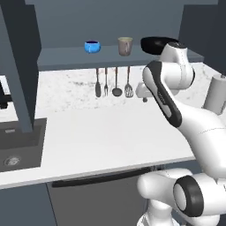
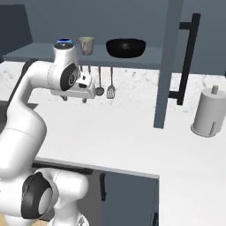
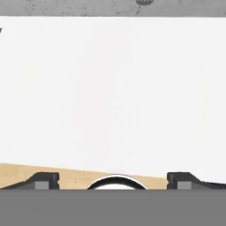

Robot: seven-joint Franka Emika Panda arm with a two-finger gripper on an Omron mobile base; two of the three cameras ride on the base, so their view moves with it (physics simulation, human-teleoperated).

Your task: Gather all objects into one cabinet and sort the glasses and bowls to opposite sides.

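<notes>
Over bare white worktop [image 1: 101, 132]: hand [image 2: 75, 99] empty, jaws wide, pointing down. Beyond and above hand, on cabinet shelf [image 1: 66, 57]: blue bowl [image 1: 92, 46], beige-grey cup [image 1: 125, 46], black bowl [image 2: 126, 47] side by side. Orange cup not spotted. Backing away from counter likely needed next.

I see a dark slate shelf [image 2: 150, 59] carrying the blue bowl [image 1: 92, 46], the beige-grey cup [image 1: 125, 46] and the wide black bowl [image 2: 126, 47] in a row. Below it, the white counter [image 2: 132, 137] holds a white-grey cylinder [image 2: 209, 112], apparently standing upright near the wall.
</notes>
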